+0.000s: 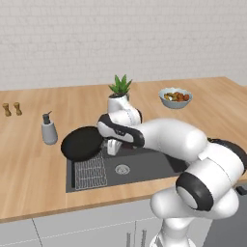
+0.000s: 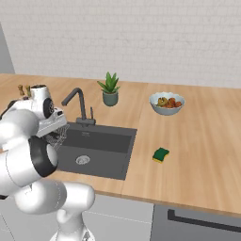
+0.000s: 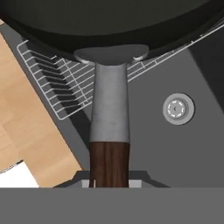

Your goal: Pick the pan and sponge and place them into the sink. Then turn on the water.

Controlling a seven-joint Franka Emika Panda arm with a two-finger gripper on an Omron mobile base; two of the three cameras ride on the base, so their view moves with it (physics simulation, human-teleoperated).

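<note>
The gripper (image 1: 112,144) pinches the pan (image 1: 82,143) by its handle, apparently just above the left part of the sink; the sponge (image 2: 161,154), right of centre, and the faucet (image 2: 79,104) remain, 2 steps.

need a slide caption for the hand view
Tool shut on the pan by its wooden handle, holding it over the wire rack and sink near the drain.

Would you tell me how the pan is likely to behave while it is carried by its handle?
The pan looks rigid, so it should not flex. Gripped far out on its long wooden handle, the wide black bowl probably pulls downward. The smooth, round handle might twist in the gripper.
</note>
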